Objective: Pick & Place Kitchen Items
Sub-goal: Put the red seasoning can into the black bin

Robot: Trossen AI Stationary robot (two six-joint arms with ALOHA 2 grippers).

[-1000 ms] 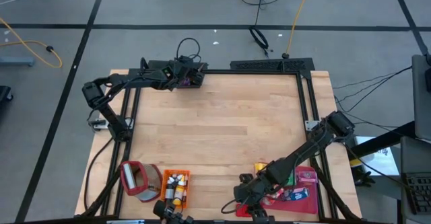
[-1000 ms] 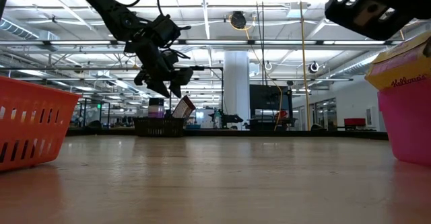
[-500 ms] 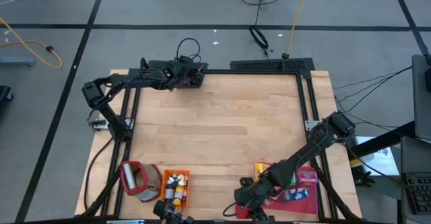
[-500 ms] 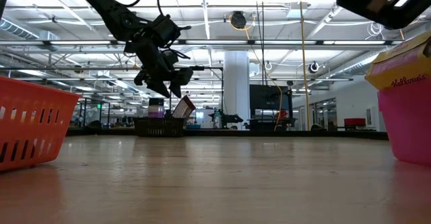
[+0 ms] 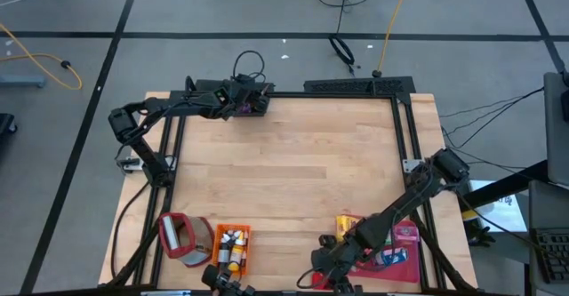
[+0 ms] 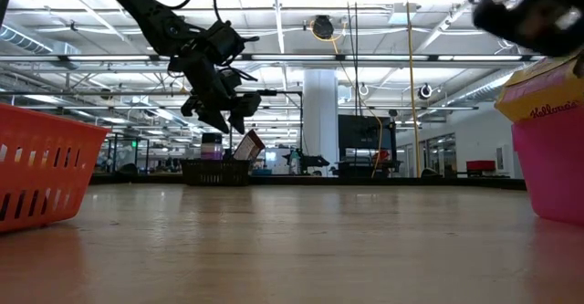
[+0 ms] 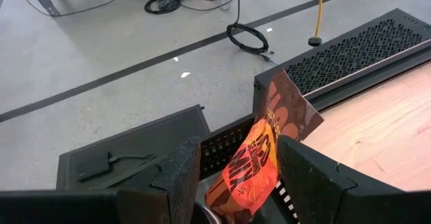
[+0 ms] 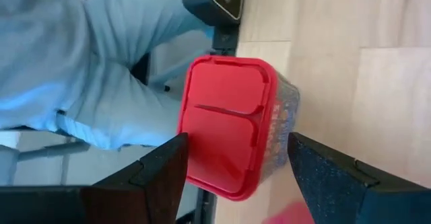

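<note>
High view shows the orange crate (image 5: 233, 245) at 7 o'clock already holding several small bottles, while boxes remain on the pink-red tray (image 5: 400, 259) at 5 o'clock. Left gripper (image 7: 232, 177), at 11 o'clock, hovers part open over an orange-brown snack packet (image 7: 259, 153). Right gripper (image 8: 232, 163) hangs with fingers open around a red-lidded container (image 8: 229, 126). Most sorting seems unfinished.

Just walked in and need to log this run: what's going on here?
Two robot arms are sorting kitchen items. The left end effector hovers part open over an orange and brown snack packet at the table's far edge, in a black basket. The right end effector is open around a red-lidded container at the near edge, not yet gripping.
</note>
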